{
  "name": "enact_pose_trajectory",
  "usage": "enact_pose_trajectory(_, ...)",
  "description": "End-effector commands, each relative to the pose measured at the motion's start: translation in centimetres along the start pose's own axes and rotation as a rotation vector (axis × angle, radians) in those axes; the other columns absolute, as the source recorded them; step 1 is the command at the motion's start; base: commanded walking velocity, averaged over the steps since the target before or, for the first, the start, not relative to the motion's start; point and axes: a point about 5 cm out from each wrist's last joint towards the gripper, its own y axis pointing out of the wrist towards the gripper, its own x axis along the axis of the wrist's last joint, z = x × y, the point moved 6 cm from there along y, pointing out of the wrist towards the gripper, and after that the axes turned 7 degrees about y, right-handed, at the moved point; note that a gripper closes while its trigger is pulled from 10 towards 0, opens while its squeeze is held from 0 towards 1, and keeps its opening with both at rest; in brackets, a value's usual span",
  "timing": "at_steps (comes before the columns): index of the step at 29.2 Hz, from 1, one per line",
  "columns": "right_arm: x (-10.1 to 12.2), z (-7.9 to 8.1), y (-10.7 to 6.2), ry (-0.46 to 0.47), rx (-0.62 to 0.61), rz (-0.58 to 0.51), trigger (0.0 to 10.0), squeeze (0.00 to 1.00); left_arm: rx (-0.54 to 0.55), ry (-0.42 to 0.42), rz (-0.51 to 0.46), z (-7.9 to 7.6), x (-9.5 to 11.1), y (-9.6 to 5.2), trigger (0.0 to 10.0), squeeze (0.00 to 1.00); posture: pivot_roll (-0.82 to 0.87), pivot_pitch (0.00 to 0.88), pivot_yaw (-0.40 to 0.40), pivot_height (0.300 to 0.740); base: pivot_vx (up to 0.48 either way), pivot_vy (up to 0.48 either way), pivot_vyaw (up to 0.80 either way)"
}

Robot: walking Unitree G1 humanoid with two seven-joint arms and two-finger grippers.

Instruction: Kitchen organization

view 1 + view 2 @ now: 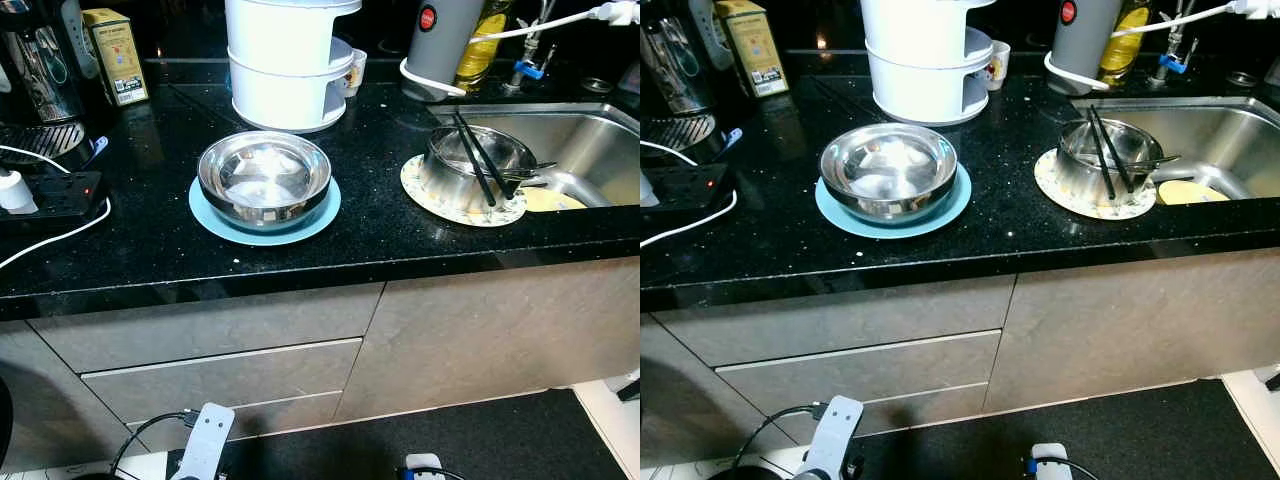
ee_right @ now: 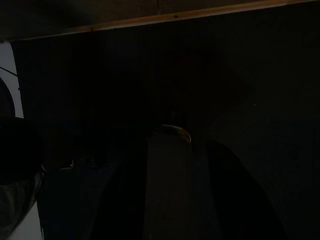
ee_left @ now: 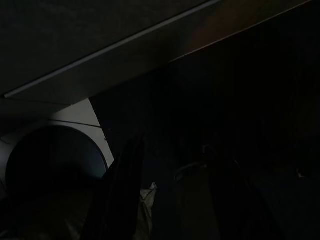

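Left eye view: steel bowl (image 1: 264, 178) is sitting on a blue plate (image 1: 215, 222) mid-frame on the black counter (image 1: 150, 250). Center right, a second bowl (image 1: 470, 165) holding black chopsticks (image 1: 475, 160) is resting on a patterned plate (image 1: 425, 195) beside the sink (image 1: 590, 150). Both arms are hanging low in dark wrist views; can't tell jaw state.

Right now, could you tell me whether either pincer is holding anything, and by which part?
It cannot be told: both arms hang idle by the cabinet, their wrist views too dark. The bowl and chopsticks sit untouched.
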Motion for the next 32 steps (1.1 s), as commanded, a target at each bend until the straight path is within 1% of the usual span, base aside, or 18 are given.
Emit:
enact_pose_trajectory(1,-1.2,-0.1,-0.3,0.001,-0.004,0.033,10.0,0.00,-0.007,-0.014,0.041,-0.4,-1.4,-0.3,10.0,0.00,-0.01,0.180,-0.040,0.740,0.000,0.000,0.00)
enact_pose_trajectory(6,-1.2,0.0,-0.3,0.000,-0.004,0.030,10.0,0.00,-0.017,-0.009,0.043,-0.5,-1.6,-0.4,10.0,0.00,-0.02,0.193,-0.037,0.740,0.000,0.000,0.00)
enact_pose_trajectory(14,-1.4,-0.2,-0.3,-0.002,-0.007,0.036,10.0,0.00,-0.009,-0.017,0.043,-0.5,-1.7,-0.4,10.0,0.00,-0.01,0.189,-0.041,0.740,0.000,0.000,0.00)
enact_pose_trajectory(16,-1.6,-0.4,-0.4,-0.002,-0.011,0.039,10.0,0.00,-0.009,-0.018,0.047,-0.5,-1.9,-0.5,10.0,0.00,-0.01,0.198,-0.031,0.740,0.000,0.000,0.00)
enact_pose_trajectory(19,-1.7,-0.6,-0.5,-0.005,-0.018,0.037,10.0,0.00,-0.012,-0.022,0.054,-0.7,-2.2,-0.6,10.0,0.00,-0.02,0.185,-0.034,0.740,0.000,0.000,0.00)
enact_pose_trajectory(21,-1.8,-1.0,-0.6,-0.018,-0.031,0.036,10.0,0.00,-0.017,-0.071,0.076,-1.2,-2.8,-0.7,10.0,0.00,-0.03,0.153,-0.036,0.740,0.000,0.000,0.00)
enact_pose_trajectory(22,-1.8,-1.0,-0.6,-0.018,-0.031,0.036,10.0,0.00,-0.017,-0.071,0.076,-1.2,-2.8,-0.7,10.0,0.00,-0.03,0.153,-0.036,0.740,0.000,0.000,0.00)
enact_pose_trajectory(23,-1.7,-1.3,-0.7,-0.024,-0.042,0.030,10.0,0.00,-0.024,-0.113,0.087,-1.6,-3.1,-0.8,10.0,0.00,-0.04,0.126,-0.044,0.740,0.000,0.000,0.00)
enact_pose_trajectory(24,-1.7,-1.3,-0.7,-0.024,-0.042,0.030,10.0,0.00,-0.024,-0.113,0.087,-1.6,-3.1,-0.8,10.0,0.00,-0.04,0.126,-0.044,0.740,0.000,0.000,0.00)
enact_pose_trajectory(25,-1.3,-1.8,-0.7,0.002,-0.060,0.013,10.0,0.00,-0.021,-0.155,0.089,-1.6,-3.0,-0.7,10.0,0.00,-0.05,0.111,-0.043,0.740,0.000,0.000,0.00)
enact_pose_trajectory(28,-1.2,-2.0,-0.7,-0.005,-0.063,0.014,10.0,0.00,-0.014,-0.174,0.109,-1.4,-3.4,-0.7,10.0,0.00,-0.05,0.113,-0.037,0.740,0.000,0.000,0.00)
enact_pose_trajectory(29,-1.2,-2.0,-0.7,-0.005,-0.063,0.014,10.0,0.00,-0.014,-0.174,0.109,-1.4,-3.4,-0.7,10.0,0.00,-0.05,0.113,-0.037,0.740,0.000,0.000,0.00)
enact_pose_trajectory(30,-1.2,-2.4,-0.8,0.015,-0.071,0.011,10.0,0.00,-0.040,-0.127,0.112,-1.7,-3.6,-0.8,10.0,0.00,-0.06,0.089,-0.031,0.740,0.000,0.000,0.00)
enact_pose_trajectory(32,-1.3,-2.5,-0.8,0.027,-0.072,0.011,10.0,0.00,-0.059,-0.111,0.113,-1.9,-3.7,-0.9,10.0,0.00,-0.06,0.075,-0.032,0.740,0.000,0.000,0.00)
